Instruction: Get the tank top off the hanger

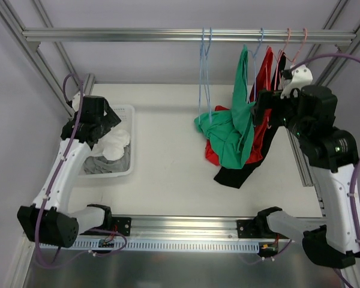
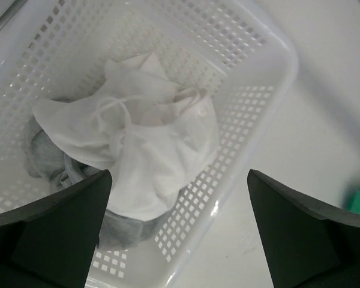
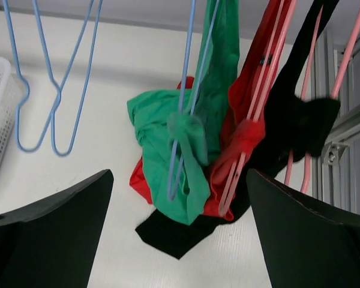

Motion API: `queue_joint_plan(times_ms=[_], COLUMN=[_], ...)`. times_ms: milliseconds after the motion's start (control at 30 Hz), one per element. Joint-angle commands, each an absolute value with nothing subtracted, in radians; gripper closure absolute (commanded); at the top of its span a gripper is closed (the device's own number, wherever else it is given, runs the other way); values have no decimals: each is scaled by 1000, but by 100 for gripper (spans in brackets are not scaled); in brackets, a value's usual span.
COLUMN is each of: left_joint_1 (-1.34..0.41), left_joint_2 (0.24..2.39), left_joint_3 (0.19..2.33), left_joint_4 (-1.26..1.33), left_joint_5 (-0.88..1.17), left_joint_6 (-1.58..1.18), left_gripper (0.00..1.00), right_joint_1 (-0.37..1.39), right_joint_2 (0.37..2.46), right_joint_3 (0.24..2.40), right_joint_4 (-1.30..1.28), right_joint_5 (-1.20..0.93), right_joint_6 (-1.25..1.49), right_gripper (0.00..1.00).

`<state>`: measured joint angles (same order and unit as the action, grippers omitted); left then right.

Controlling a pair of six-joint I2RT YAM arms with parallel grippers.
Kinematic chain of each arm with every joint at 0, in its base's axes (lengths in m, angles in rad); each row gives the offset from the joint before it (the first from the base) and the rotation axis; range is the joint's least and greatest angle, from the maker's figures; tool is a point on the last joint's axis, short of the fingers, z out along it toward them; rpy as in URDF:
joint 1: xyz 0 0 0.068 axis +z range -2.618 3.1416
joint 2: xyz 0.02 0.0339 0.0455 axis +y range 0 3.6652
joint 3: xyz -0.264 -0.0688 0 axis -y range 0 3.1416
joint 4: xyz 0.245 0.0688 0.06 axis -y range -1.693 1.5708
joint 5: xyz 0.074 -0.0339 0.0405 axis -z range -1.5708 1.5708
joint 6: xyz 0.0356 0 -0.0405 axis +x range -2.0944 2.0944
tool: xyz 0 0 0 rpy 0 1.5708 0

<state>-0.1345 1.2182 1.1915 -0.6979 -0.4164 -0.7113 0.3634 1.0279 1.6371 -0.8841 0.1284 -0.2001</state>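
The left gripper (image 2: pixel 179 174) hangs wide open and empty over the white perforated plastic basket (image 2: pixel 270 72). In it a crumpled white garment (image 2: pixel 150 138) lies on a grey one (image 2: pixel 42 153), so some clothes seem already removed. The right gripper (image 3: pixel 179 174), its jaws spread and holding nothing, faces the green tank top (image 3: pixel 198 138), which is hooked on a thin blue wire hanger (image 3: pixel 192 90). Beside it, a red top (image 3: pixel 252 102) and a black one (image 3: pixel 300 120) hang on pink hangers (image 3: pixel 282 36) and sag onto the white tabletop (image 1: pixel 168 150). To the left of them, bare blue hangers (image 3: pixel 54 90) dangle from the metal rail (image 1: pixel 138 35). Pulling the green top free remains.
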Motion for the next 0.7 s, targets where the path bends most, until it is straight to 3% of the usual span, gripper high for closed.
queue_joint_plan(times_ms=[0,133,167,300,400,433,533,567,667], left_joint_1=[-185,-270,-284,-366,-388,-388,-388,-391,-396], left_joint_2=[1038,927,902,777,694,675,615,606,584], left_joint_3=[1203,1175,1142,1040,944,922,845,842,844], left_joint_4=[-695,-695,-695,-695,-690,-687,-684,-683,-667], left_joint_5=[-298,-159,-125,-26,-8,-14,-35,-26,-8], left_joint_6=[-631,-520,-506,-450,-420,-413,-403,-405,-396], left_gripper=[1,2,1,1,1,1,1,1,1], right_joint_1=[310,292,287,273,272,272,275,276,279], right_joint_2=[1155,1294,1322,1466,1557,1589,1614,1614,1609], right_joint_3=[1776,1908,1933,2063,2144,2170,2184,2181,2174], right_joint_4=[-876,-881,-881,-882,-881,-882,-873,-868,-841], right_joint_5=[20,58,64,115,133,140,132,132,138], right_joint_6=[-233,-259,-265,-278,-287,-285,-256,-239,-212], right_gripper=[1,11,18,32,49,61,77,88,100])
